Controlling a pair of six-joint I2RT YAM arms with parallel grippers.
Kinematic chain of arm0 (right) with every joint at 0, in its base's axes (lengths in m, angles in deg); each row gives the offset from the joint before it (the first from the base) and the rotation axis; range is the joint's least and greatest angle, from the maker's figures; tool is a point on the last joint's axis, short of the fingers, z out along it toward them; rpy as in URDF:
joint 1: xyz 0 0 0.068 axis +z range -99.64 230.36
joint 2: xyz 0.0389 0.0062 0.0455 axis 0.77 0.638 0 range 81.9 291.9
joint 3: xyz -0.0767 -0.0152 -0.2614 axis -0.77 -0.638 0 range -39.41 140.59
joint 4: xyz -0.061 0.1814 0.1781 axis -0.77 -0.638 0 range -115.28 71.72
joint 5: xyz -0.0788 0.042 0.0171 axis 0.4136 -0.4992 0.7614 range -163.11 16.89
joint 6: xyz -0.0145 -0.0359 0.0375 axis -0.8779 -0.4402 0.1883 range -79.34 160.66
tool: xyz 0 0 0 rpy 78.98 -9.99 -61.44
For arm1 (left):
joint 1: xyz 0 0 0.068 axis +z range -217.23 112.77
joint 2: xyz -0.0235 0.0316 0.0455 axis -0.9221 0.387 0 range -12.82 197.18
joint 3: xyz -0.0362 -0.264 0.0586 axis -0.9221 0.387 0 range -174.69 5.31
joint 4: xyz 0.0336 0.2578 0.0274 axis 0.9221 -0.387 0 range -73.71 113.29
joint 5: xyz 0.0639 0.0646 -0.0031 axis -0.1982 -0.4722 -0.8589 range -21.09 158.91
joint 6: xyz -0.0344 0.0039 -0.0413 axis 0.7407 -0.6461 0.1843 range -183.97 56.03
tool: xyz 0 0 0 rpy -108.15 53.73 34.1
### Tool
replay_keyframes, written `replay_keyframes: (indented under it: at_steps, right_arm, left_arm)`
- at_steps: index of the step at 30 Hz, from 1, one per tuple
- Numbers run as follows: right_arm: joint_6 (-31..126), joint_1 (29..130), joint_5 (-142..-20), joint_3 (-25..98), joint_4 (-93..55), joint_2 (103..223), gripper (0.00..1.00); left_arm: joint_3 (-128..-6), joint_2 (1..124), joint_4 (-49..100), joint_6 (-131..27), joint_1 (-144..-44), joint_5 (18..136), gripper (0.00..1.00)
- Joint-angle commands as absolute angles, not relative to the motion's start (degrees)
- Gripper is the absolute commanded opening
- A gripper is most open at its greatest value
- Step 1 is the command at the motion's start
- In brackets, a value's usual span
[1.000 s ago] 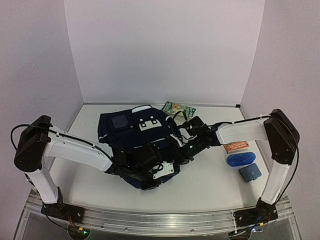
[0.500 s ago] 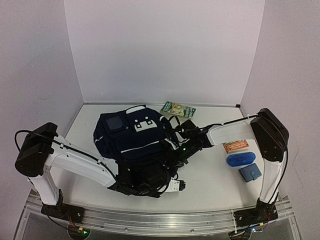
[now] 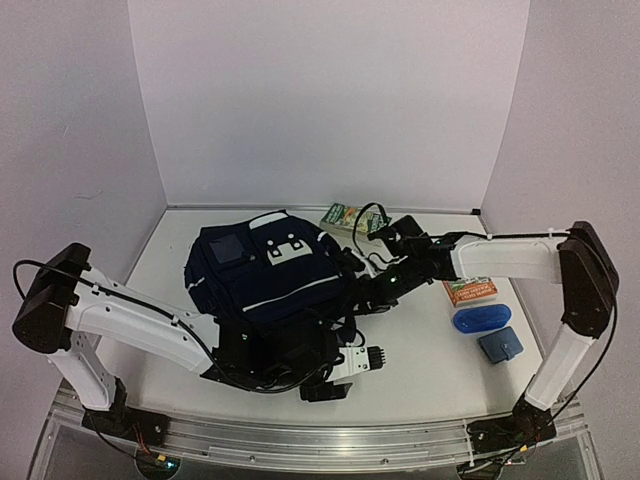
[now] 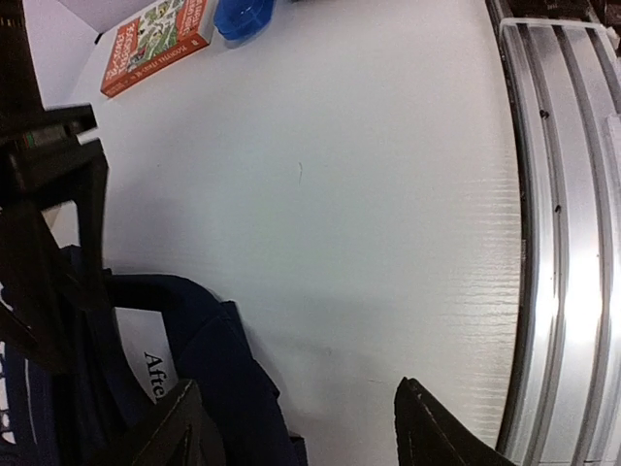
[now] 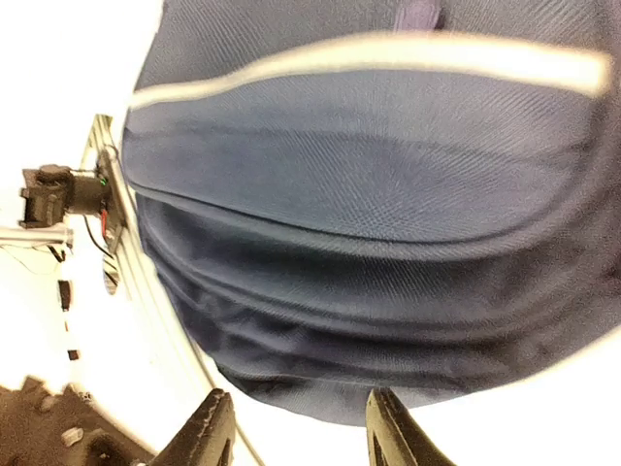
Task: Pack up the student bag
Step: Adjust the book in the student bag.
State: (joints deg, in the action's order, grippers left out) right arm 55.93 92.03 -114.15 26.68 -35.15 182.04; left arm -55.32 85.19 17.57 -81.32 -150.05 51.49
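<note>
The student bag point(image 3: 265, 278), navy with white stripes and a white patch, lies on the table left of centre. My left gripper point(image 3: 362, 366) is at the bag's near right corner. Its jaws stand open over bare table point(image 4: 369, 194) with nothing between them, and bag fabric point(image 4: 209, 364) lies against the left finger point(image 4: 179, 427). My right gripper point(image 3: 368, 297) hovers at the bag's right side. In the right wrist view the bag point(image 5: 369, 223) fills the frame, and the open gripper point(image 5: 296, 434) holds nothing, its fingertips just short of the bag's edge.
A green book point(image 3: 352, 217) lies behind the bag. On the right are an orange box point(image 3: 470, 291), a blue case point(image 3: 480, 318) and a small blue pouch point(image 3: 500, 345). The metal rail point(image 4: 563, 243) runs along the near edge.
The left gripper has opened, let go of the bag's near edge and slid right. The right gripper has opened wider and drawn back. The bag still bulges.
</note>
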Motion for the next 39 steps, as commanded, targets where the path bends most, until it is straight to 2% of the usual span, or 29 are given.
replay_keyframes:
  at_steps: [1,4,7,16,20,25,30,33,39]
  right_arm:
    - [54.2,91.23,-112.04,23.18,-40.1,178.59,0.55]
    - [56.18,91.26,-112.16,20.79,-38.81,177.85,0.64]
    - [59.5,91.24,-113.56,20.73,-36.66,179.78,0.71]
    - [64.6,91.23,-114.57,22.89,-31.85,190.14,0.72]
    - [68.23,91.23,-115.24,22.92,-27.34,191.88,0.77]
    - [69.34,91.23,-111.27,24.01,-26.98,190.59,0.82]
    - [72.7,91.79,-104.07,23.83,-28.52,186.52,0.88]
    - [72.66,93.81,-99.94,25.42,-31.82,188.29,0.92]
    - [73.17,97.73,-90.41,35.03,-42.36,195.15,0.91]
  left_arm:
    - [-60.79,80.9,12.88,-69.29,-147.52,59.7,0.7]
    - [-62.11,77.57,9.23,-59.88,-141.17,62.54,0.69]
    - [-61.98,74.89,7.33,-55.24,-137.16,57.8,0.69]
    - [-68.0,81.78,-4.26,-51.74,-135.4,49.17,0.73]
    - [-69.41,84.77,-4.25,-52.0,-135.43,47.07,0.77]
    - [-71.64,87.64,-5.61,-50.73,-135.43,41.96,0.78]
    - [-69.52,85.33,-5.89,-43.96,-133.01,40.57,0.77]
    - [-67.98,83.85,-5.96,-41.92,-131.98,39.51,0.78]
    - [-66.82,82.79,-6.46,-39.56,-131.48,38.51,0.78]
